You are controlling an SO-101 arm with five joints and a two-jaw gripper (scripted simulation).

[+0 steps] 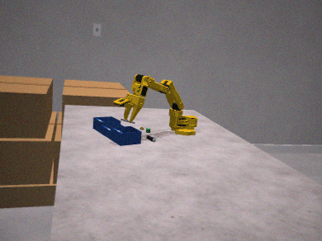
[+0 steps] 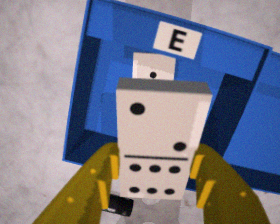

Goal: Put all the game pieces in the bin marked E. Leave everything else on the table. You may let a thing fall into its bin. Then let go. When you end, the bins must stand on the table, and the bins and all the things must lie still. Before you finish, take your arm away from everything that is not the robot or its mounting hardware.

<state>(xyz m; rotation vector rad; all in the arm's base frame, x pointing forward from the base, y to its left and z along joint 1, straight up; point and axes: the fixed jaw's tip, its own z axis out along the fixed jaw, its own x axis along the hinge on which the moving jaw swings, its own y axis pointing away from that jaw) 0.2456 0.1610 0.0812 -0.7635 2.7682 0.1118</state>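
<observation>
My gripper (image 2: 156,180) (image 1: 128,120) is shut on a white domino (image 2: 156,145) with black pips and holds it above the blue bin (image 2: 100,65) (image 1: 116,130) marked E. The E label (image 2: 177,39) sits on the bin's far wall in the wrist view. Another white domino (image 2: 154,66) lies inside the bin, partly hidden behind the held one. In the exterior view the arm reaches left from its base, with the fingers just over the bin's near end.
A small green piece (image 1: 148,129), a small brown piece (image 1: 142,128) and a dark cylinder (image 1: 151,138) lie on the table right of the bin. The arm's base (image 1: 184,125) stands further right. Cardboard boxes (image 1: 25,107) stand off the table's left edge.
</observation>
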